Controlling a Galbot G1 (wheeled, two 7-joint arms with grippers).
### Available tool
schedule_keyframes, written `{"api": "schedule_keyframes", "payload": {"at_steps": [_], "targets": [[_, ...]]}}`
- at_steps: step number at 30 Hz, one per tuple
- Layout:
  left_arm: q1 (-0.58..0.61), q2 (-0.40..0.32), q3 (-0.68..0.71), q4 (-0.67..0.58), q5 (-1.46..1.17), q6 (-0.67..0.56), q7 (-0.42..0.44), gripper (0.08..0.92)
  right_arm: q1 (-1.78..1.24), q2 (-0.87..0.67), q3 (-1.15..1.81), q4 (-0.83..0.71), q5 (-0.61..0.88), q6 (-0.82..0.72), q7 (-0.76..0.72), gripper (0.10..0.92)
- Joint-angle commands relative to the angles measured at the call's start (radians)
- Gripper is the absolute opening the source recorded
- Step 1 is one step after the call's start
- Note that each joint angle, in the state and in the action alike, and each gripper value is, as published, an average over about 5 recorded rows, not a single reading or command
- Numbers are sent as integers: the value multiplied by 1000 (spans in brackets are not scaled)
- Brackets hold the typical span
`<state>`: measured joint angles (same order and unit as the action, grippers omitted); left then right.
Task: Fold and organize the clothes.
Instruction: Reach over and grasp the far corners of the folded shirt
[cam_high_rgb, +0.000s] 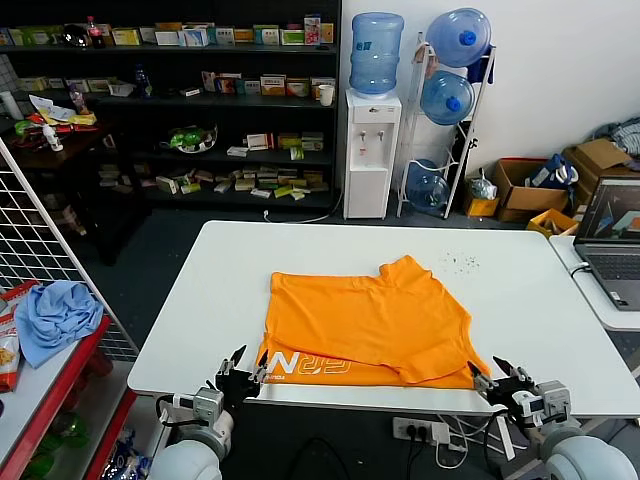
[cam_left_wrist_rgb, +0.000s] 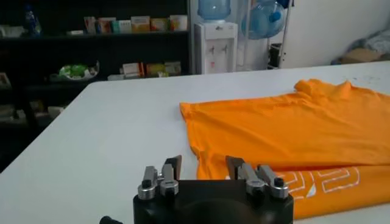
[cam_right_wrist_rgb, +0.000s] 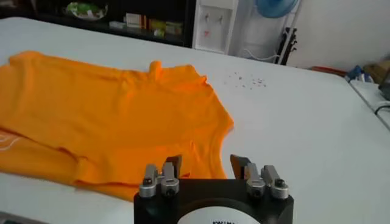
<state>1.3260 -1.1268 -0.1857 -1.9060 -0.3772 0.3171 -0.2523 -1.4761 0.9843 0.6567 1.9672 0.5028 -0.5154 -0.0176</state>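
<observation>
The orange T-shirt lies folded over on the white table, with white lettering showing on the under layer along its near edge. It also shows in the left wrist view and the right wrist view. My left gripper is open and empty at the table's near edge, just off the shirt's near left corner. My right gripper is open and empty at the near edge, just off the shirt's near right corner. In the wrist views each gripper's jaws stand apart with nothing between them.
A light blue cloth lies on a red stand to the left. A laptop sits on a side table at right. Shelves, a water dispenser and boxes stand beyond the table. Small specks lie on the table's far right.
</observation>
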Motion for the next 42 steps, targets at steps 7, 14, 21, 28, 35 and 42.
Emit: {"api": "schedule_keyframes", "payload": {"at_steps": [7, 14, 21, 28, 35, 42], "targets": [[-413, -32, 69, 319, -88, -9, 30, 797, 429, -21, -142, -343, 103, 59, -100, 817], [-582, -87, 128, 510, -105, 11, 40, 822, 677, 25, -240, -585, 78, 26, -159, 823], [-709, -141, 168, 686, -143, 34, 52, 823, 833, 88, -298, -766, 14, 53, -176, 823], [-794, -203, 176, 824, -158, 33, 68, 823, 920, 151, -332, -907, -23, 64, -188, 823], [-839, -243, 167, 918, -145, 28, 88, 823, 956, 186, -357, -997, -52, 49, -213, 823], [-861, -261, 158, 992, -127, 28, 105, 823, 979, 230, -348, -1091, -113, 57, -229, 823]]}}
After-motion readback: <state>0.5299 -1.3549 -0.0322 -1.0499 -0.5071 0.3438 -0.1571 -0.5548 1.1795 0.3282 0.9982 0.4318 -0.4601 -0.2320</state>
